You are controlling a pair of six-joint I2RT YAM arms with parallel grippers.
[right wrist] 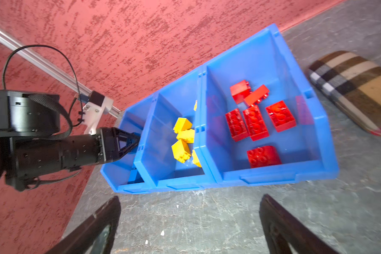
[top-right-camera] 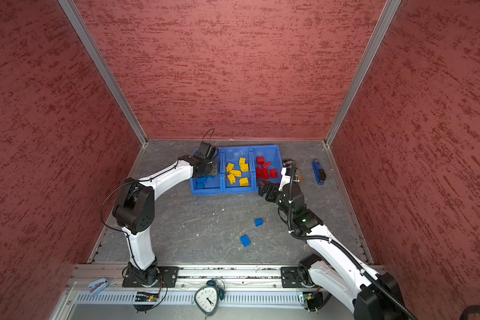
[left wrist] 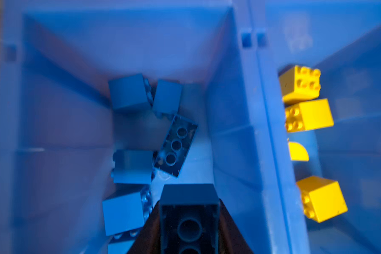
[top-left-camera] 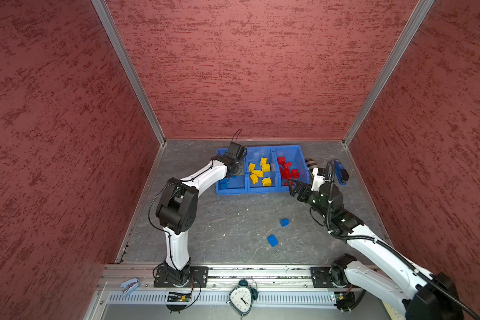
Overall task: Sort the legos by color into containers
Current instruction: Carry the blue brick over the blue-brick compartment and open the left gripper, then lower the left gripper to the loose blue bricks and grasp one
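The containers (top-left-camera: 258, 191) are three joined blue bins at the back of the table. My left gripper (left wrist: 189, 198) hangs over the left bin, opening around a blue lego (left wrist: 189, 215) held underside up. Several blue legos (left wrist: 130, 92) lie below it. The middle bin holds yellow legos (top-left-camera: 259, 173) and the right bin holds red legos (top-left-camera: 287, 170). Two blue legos (top-left-camera: 284, 222) (top-left-camera: 272, 240) lie loose on the table. My right gripper (top-left-camera: 291, 188) stands open and empty just in front of the right bin (right wrist: 229, 178).
A tan plaid case (top-left-camera: 311, 164) and a blue-and-black stapler (top-left-camera: 340, 171) lie right of the bins. Red walls close in three sides. An alarm clock (top-left-camera: 241, 297) and a small stapler (top-left-camera: 129, 285) sit on the front rail.
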